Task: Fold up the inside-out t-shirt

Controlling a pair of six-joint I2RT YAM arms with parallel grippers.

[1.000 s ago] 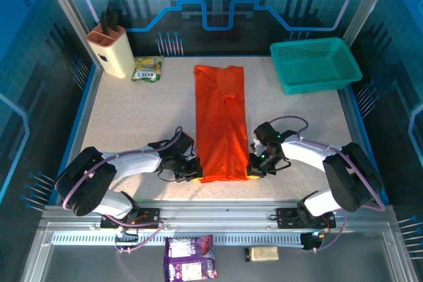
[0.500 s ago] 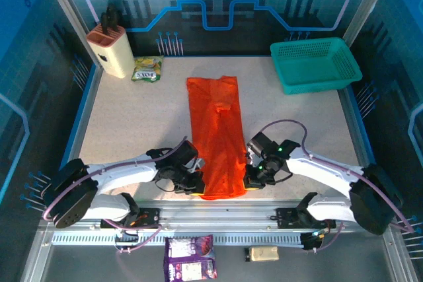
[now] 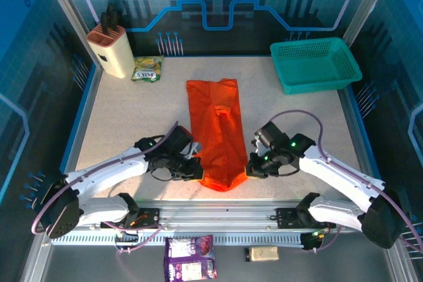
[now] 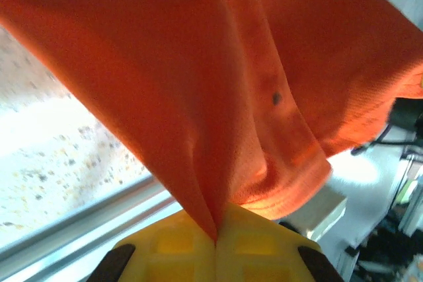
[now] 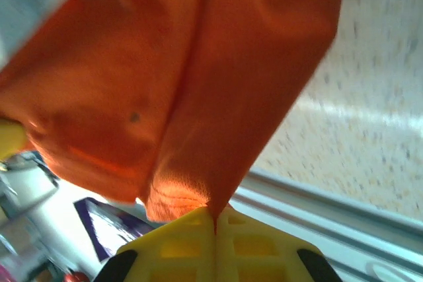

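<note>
1. Up comes the near hem of the shirt since a second ago, lifted off the mid-bench.
2. Our left jaws and right jaws clamp its corners.
3. Lengthwise strip looks done; cross folds remain, we reckon.

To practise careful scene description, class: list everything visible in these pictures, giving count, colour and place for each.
t-shirt: one, bright orange, lengthwise along the middle of the table
basket: one, teal mesh, far right corner
knife block: one, cream with black handles, far left corner
snack packet: one, green and yellow, beside the knife block
purple packet: one, purple, on the ledge nearer than the arm bases
small block: one, tan, right of the purple packet
table: one, speckled beige
left end effector: one, yellow fingers, shut on the t-shirt's near left corner
right end effector: one, yellow fingers, shut on its near right corner
</note>
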